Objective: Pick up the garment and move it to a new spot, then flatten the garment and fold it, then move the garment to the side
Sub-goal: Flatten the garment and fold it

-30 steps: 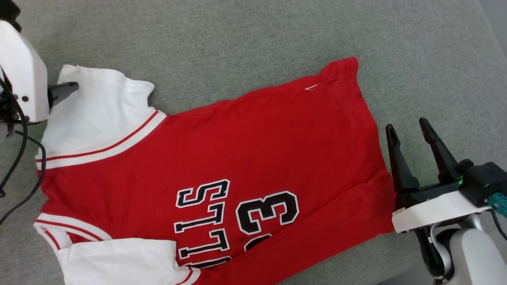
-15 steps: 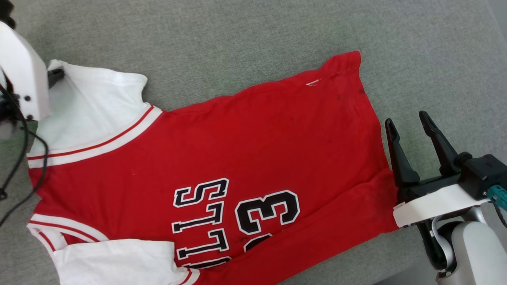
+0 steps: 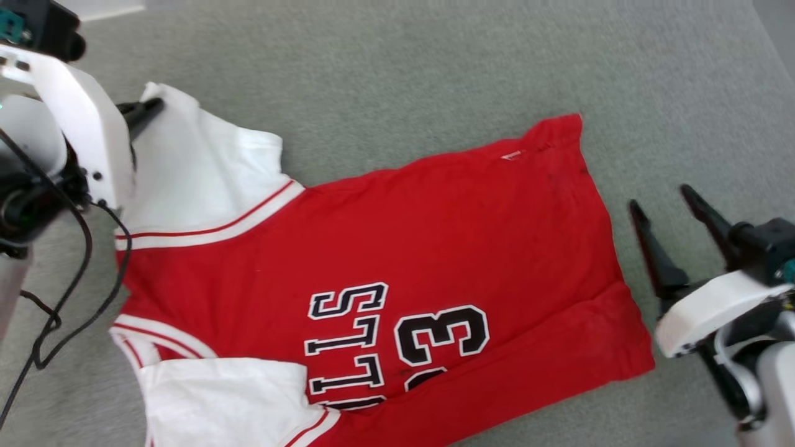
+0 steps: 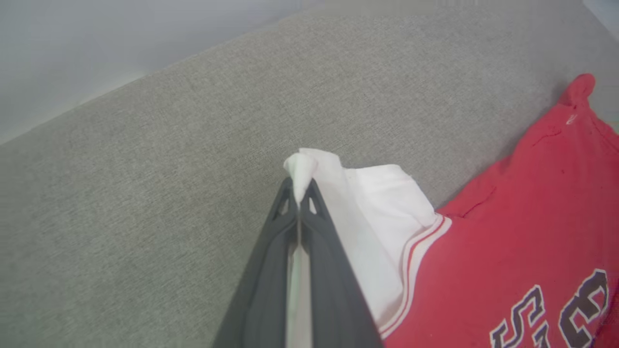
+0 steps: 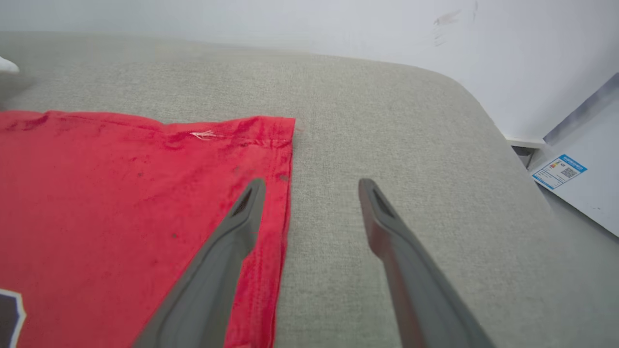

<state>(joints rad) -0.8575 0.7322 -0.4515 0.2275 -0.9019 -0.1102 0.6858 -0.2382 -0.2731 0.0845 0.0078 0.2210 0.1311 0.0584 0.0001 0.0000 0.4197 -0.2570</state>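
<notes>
The garment (image 3: 435,248) is lying spread on the grey fabric cushion (image 3: 397,74). The right claw (image 3: 659,197) is gaping wide just beside the red hem, the left claw (image 4: 300,182) is pinching the white sleeve (image 4: 377,203) at its corner, and beyond, a white wall (image 5: 290,24) and a blue-labelled panel (image 5: 558,171) are showing.

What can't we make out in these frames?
Head view: garment lettering partly hidden by a fold, and near sleeve cut off by the bottom edge.
Head view: left gripper mostly hidden behind its white wrist casing.
Right wrist view: label print too small to read.
</notes>
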